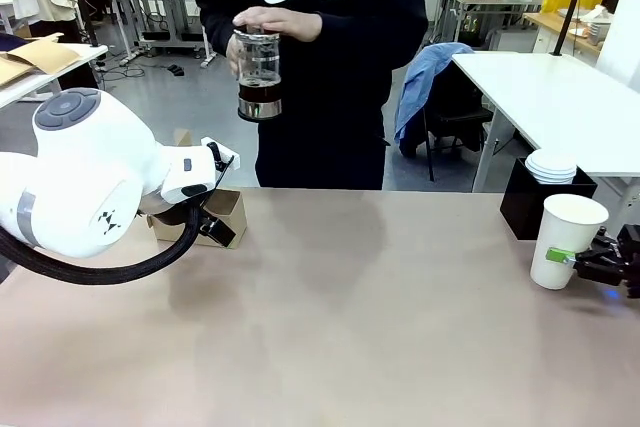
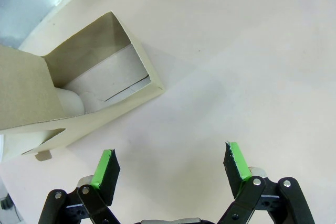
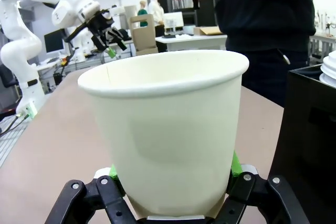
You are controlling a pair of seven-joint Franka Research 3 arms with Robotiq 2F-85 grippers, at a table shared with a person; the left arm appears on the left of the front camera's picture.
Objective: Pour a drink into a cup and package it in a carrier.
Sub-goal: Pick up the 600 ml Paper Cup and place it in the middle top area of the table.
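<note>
A person across the table holds the glass press jug (image 1: 258, 72) in both hands at chest height, and the dark drink (image 1: 260, 95) fills its bottom part. The white cup (image 1: 567, 239) stands upright without a lid at the table's right edge. My right gripper (image 3: 172, 182) is closing on the cup (image 3: 165, 129), its green pads (image 3: 235, 163) at both sides near the base. The brown cardboard carrier (image 2: 79, 77) lies at the far left of the table. My left gripper (image 2: 170, 163) hovers open just beside it, holding nothing.
A black open-topped box (image 1: 530, 202) stands right behind the cup, with a stack of white lids (image 1: 551, 165) on it. The left arm's big white body (image 1: 80, 182) hangs over the table's left part. The table's middle (image 1: 350, 307) is bare.
</note>
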